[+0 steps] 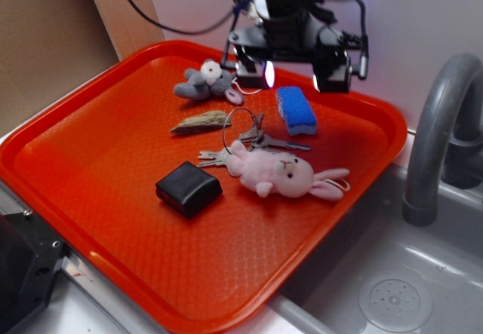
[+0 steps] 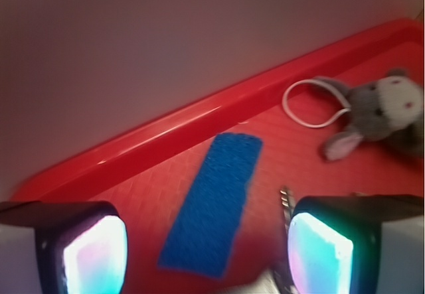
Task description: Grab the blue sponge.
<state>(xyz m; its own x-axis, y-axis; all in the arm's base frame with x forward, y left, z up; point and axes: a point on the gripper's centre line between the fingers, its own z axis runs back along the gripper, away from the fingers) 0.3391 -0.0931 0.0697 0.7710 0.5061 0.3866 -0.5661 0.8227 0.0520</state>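
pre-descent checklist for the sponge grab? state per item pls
1. Jaws open: ok. The gripper shows both pads wide apart in the wrist view.
2. Target in view: ok. The blue sponge lies on the red tray, not yet held.
3. Sponge between the fingers: ok. In the wrist view the blue sponge runs through the gap.
4. Height above sponge: ok; the gripper looks raised over it in the exterior view.
5. Clutter near the closing path: not ok. The keys sit close by the sponge; a key tip shows beside one pad.
6. Grey plush toy clear: ok, off to the side.
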